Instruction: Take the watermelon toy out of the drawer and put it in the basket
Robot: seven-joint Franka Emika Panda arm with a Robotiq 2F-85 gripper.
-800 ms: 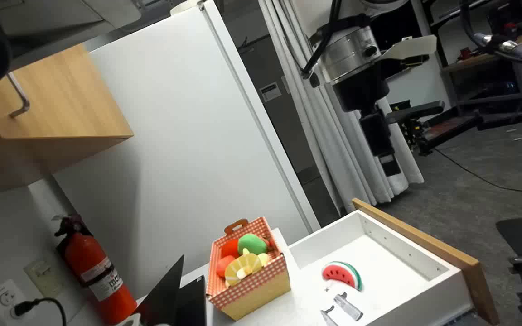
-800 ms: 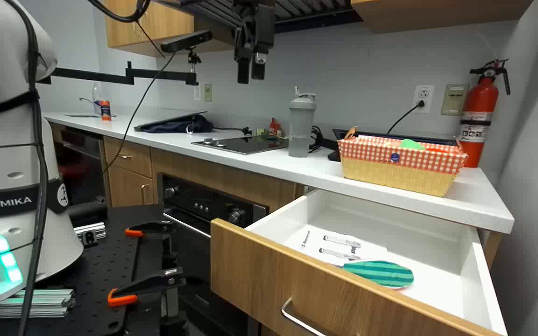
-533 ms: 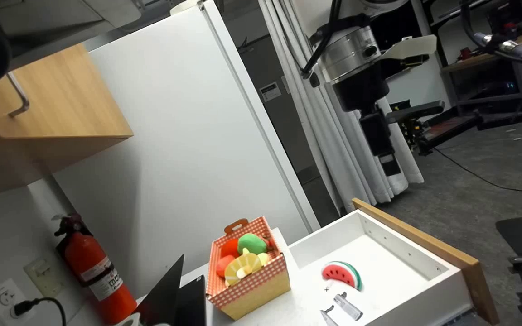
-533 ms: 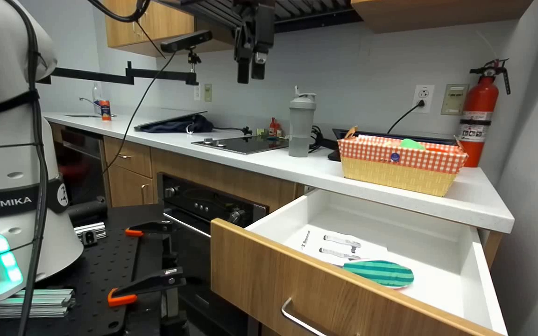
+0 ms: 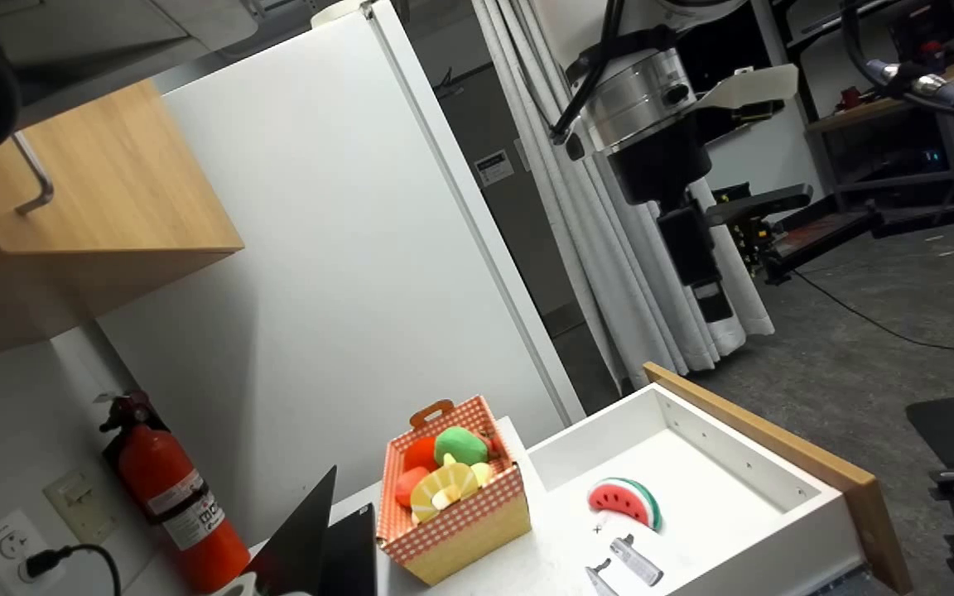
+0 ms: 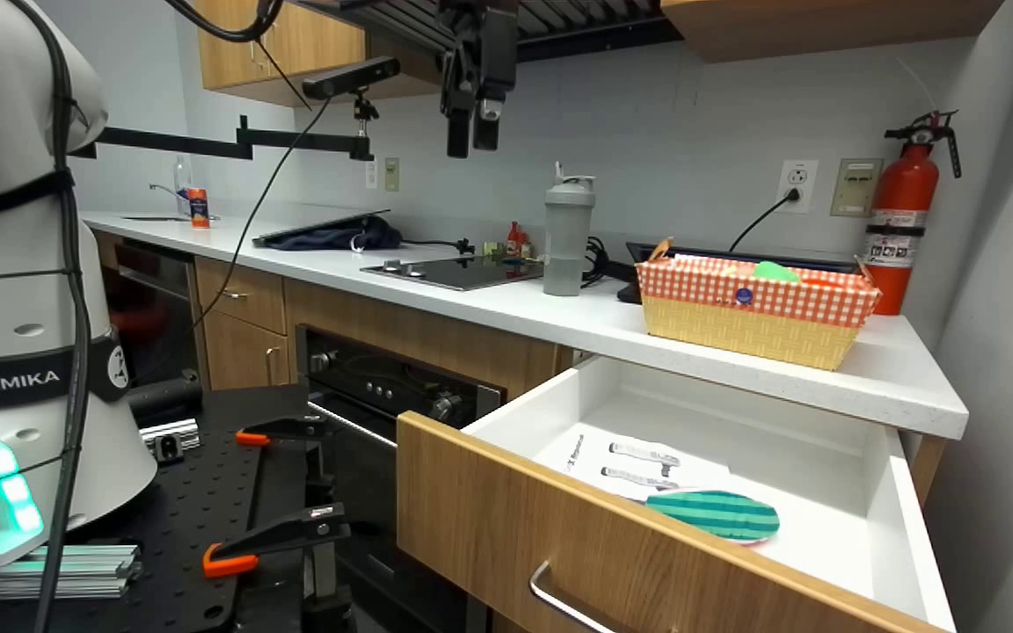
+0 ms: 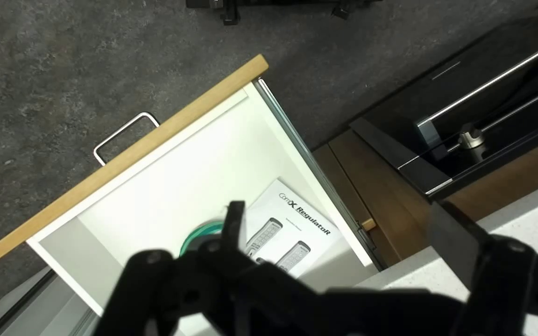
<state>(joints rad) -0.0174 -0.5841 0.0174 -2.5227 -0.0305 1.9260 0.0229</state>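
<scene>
The watermelon toy (image 5: 626, 502) lies in the open drawer (image 5: 767, 436), its red face showing in an exterior view. Its striped green rind (image 6: 717, 515) shows in an exterior view over the drawer's wooden front (image 6: 638, 545). In the wrist view the toy (image 7: 198, 232) is partly hidden behind a finger. My gripper (image 7: 343, 228) is open and empty, high above the drawer; it also shows in both exterior views (image 5: 715, 305) (image 6: 472, 139). The basket (image 5: 477, 534) stands on the counter beside the drawer with several toy fruits in it; it also shows here (image 6: 744, 330).
A printed paper (image 7: 292, 224) lies in the drawer beside the toy. The counter (image 6: 612, 323) overhangs the drawer's back. A grey bottle (image 6: 569, 233), a laptop (image 5: 336, 538) and a fire extinguisher (image 6: 902, 220) stand near the basket. A range hood (image 6: 594, 26) is above the gripper.
</scene>
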